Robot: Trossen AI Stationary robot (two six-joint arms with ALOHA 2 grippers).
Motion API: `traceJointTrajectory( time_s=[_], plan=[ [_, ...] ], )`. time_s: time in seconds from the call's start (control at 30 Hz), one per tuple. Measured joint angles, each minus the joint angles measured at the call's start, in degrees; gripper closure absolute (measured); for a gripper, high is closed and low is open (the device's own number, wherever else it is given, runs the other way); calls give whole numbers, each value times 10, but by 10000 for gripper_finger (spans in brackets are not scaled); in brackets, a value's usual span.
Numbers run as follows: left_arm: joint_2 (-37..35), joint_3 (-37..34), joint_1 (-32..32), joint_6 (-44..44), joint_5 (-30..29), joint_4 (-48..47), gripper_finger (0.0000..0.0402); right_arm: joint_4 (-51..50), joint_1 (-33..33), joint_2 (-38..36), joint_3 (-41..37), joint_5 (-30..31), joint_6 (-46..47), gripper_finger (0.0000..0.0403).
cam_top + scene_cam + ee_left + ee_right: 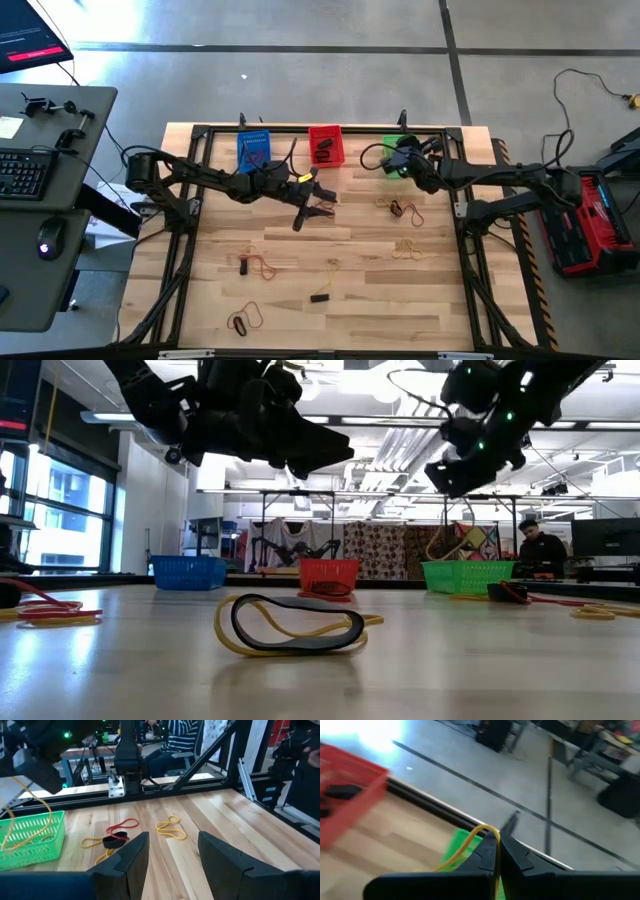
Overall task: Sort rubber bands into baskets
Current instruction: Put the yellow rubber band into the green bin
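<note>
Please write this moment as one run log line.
right end effector: shut on thin yellow rubber band, above green mesh plastic basket | left end effector: open, empty, mid-table

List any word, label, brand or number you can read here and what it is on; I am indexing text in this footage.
None can be read.
Monitor at the desk: red lines of text, too small to read.
Keyboard: key legends too small.
Red case on the floor: no legible marking.
Blue basket, red basket, green basket: no labels visible.
</note>
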Motion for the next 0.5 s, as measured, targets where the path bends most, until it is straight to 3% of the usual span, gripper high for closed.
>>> traceJointTrajectory(
  time_s=[0.27, 0.5],
  plan=[
    [0, 0, -3, 0, 0, -2, 238, 80, -58, 0, -70, 4, 14, 403],
    [0, 0, -3, -4, -2, -3, 238, 172, -88, 0, -127, -49, 14, 403]
  ],
)
